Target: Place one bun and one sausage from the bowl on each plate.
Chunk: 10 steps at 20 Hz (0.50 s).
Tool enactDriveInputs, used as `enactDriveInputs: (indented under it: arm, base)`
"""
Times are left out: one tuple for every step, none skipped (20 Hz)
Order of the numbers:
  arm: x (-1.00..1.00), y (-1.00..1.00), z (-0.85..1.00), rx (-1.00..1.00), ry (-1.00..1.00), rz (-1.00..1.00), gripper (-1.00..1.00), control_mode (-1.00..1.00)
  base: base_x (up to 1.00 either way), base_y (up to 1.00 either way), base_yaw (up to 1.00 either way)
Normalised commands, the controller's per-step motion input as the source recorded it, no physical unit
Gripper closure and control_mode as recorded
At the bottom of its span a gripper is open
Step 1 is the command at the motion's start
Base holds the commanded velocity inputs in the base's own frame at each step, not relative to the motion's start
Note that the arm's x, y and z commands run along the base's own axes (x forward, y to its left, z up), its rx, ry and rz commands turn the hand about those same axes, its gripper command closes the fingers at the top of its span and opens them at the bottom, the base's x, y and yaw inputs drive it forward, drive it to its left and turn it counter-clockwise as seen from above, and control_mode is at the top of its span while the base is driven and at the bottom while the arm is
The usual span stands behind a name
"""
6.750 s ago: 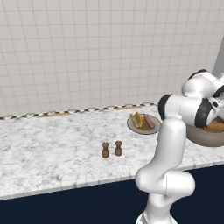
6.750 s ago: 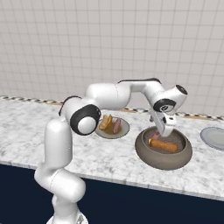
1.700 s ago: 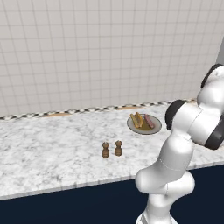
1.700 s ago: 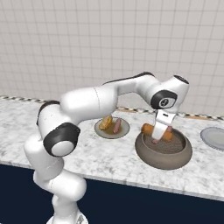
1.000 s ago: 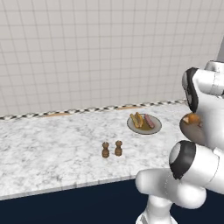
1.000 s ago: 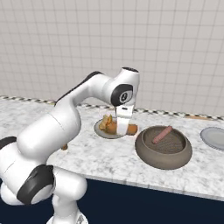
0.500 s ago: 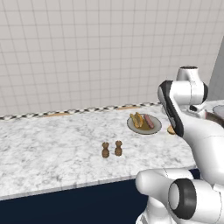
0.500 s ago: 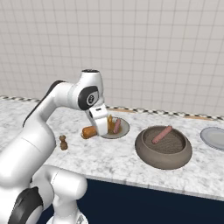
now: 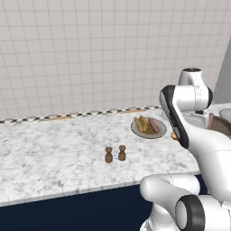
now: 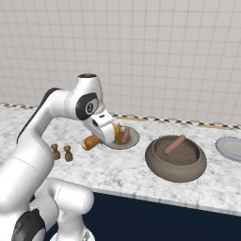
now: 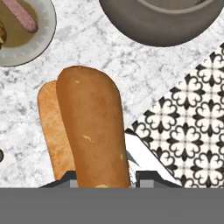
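Note:
My gripper (image 10: 100, 136) is shut on a long brown bun (image 10: 91, 141), held above the counter just left of the grey-rimmed plate (image 10: 134, 139). In the hand view the bun (image 11: 93, 131) runs up from between the fingertips (image 11: 144, 177). That plate (image 11: 43, 38) carries a bun and a pink sausage (image 10: 126, 135). To its right stands the deep grey-brown bowl (image 10: 156, 165) with one sausage (image 10: 174, 144) lying in it. The pale grey plate (image 10: 230, 149) sits bare at the far right. From the left base view, the grey-rimmed plate (image 9: 136, 131) lies beside my forearm.
Two small brown shakers (image 10: 62, 152) stand on the marble counter left of the held bun, and they are in the left base view too (image 9: 115, 154). A tiled wall runs behind the counter. The counter's front edge drops to a dark cabinet face.
The arm has swung left from over the bowl, carrying the bun past the grey-rimmed plate to its left side. One sausage stays in the bowl.

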Motion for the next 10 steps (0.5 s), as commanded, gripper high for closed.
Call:
enactDriveInputs:
  arm:
    - [0.00,0.00,0.03,0.00,-0.03,0.14,1.00,-1.00]
    - [0.00,0.00,0.00,0.00,-0.04,0.09,1.00,-1.00]
    - [0.00,0.00,0.00,0.00,-0.04,0.16,1.00,-1.00]
    - [0.00,0.23,0.00,0.00,-0.03,0.17,1.00,-1.00]
    - [0.00,0.34,0.00,0.00,-0.02,0.17,1.00,-1.00]
    - [0.00,0.44,0.00,0.00,-0.01,0.18,1.00,-1.00]
    - [0.00,0.47,0.00,0.00,-0.03,0.17,1.00,-1.00]
    - [0.00,0.48,0.00,0.00,0.00,0.17,1.00,-1.00]
    - [0.00,0.49,0.00,0.00,0.00,0.14,1.00,-1.00]
    - [0.00,0.26,0.00,0.00,-0.01,0.11,1.00,-1.00]
  base:
    - [0.00,0.00,0.00]
    - [0.00,0.00,0.00]
    - [0.00,0.00,0.00]
    - [0.00,0.00,0.00]
    - [0.00,0.00,0.00]
    - [0.00,0.00,0.00]
    - [0.00,0.00,0.00]
    - [0.00,0.00,0.00]
    - [0.00,0.00,0.00]
    - [0.00,0.00,0.00]
